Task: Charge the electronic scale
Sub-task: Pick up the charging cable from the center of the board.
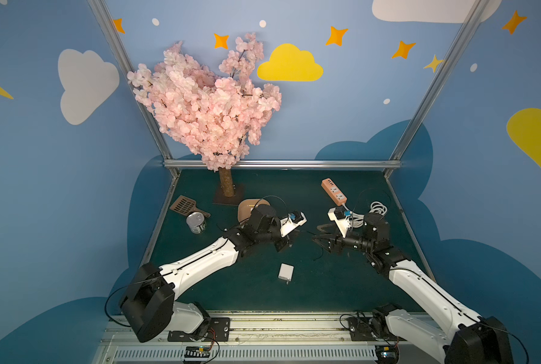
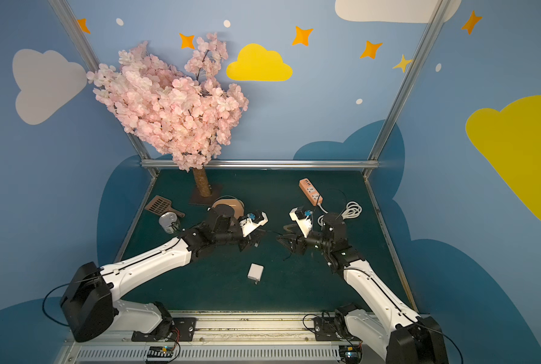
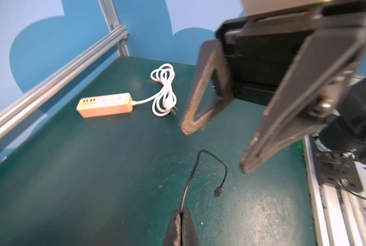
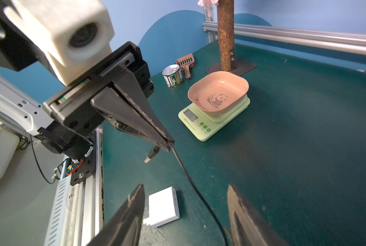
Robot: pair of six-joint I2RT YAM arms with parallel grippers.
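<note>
Right wrist view: left gripper (image 4: 169, 144), jaws clamped on a thin black USB cable (image 4: 190, 181), sits nearer the pale green, pink-trayed electronic scale (image 4: 201, 123) than the right gripper (image 4: 186, 187), whose jaws stand apart astride the cable.

Electronic scale (image 4: 201, 125): pale green body, peach-pink tray (image 4: 218, 91) with panda print. Power strip (image 3: 105, 104): salmon-orange. Charger block (image 4: 164, 206): white. Tabletop (image 4: 305, 149): dark green.

Electronic scale (image 1: 245, 209) partly behind left arm (image 1: 206, 261), white charger block (image 1: 285, 271) on green table (image 1: 247, 291).
</note>
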